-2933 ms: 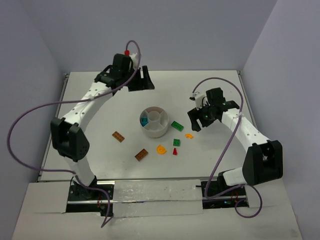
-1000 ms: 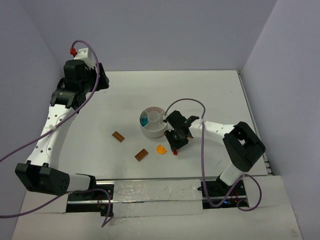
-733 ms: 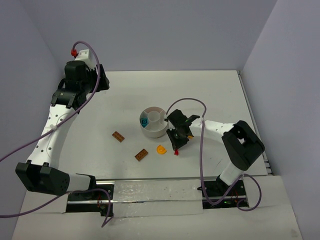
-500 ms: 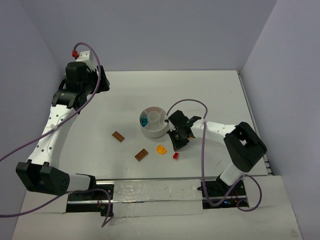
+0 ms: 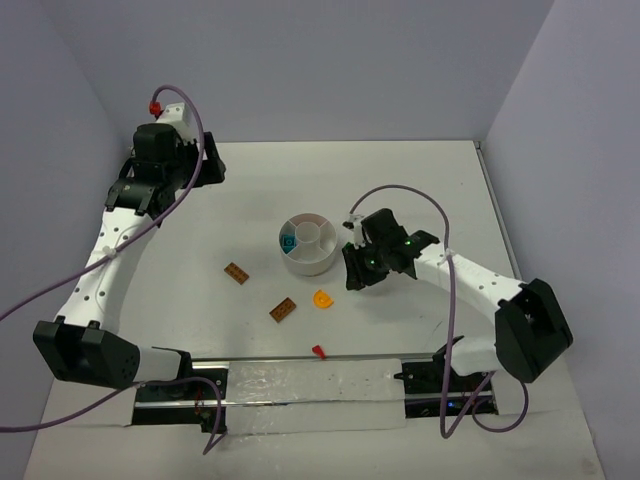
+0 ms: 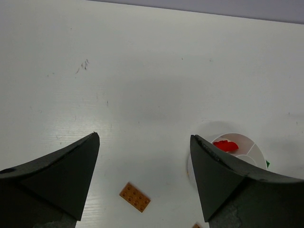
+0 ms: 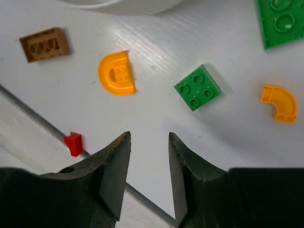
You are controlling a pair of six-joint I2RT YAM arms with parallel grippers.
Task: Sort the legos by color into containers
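The white dish (image 5: 309,264) stands mid-table with a teal brick (image 5: 289,241) in one wedge. The left wrist view shows its rim (image 6: 237,135) and a red piece (image 6: 225,145) in another wedge. My right gripper (image 5: 353,275) is open and empty just right of the dish. Below it lie a small green brick (image 7: 197,87), a green plate (image 7: 280,21), an orange curved piece (image 7: 279,102), a yellow half-disc (image 7: 117,73), a brown brick (image 7: 44,44) and a tiny red brick (image 7: 73,143). My left gripper (image 5: 192,166) is open and empty at the far left back.
A second brown brick (image 5: 237,272) lies left of the dish and shows in the left wrist view (image 6: 135,197). The red brick (image 5: 319,350) sits at the table's front edge by the metal rail (image 5: 300,365). Walls close the left, back and right.
The tiny red brick has gone from beside my right gripper to the table's front edge. My right gripper has moved in toward the dish and down. The left arm has moved left and up.
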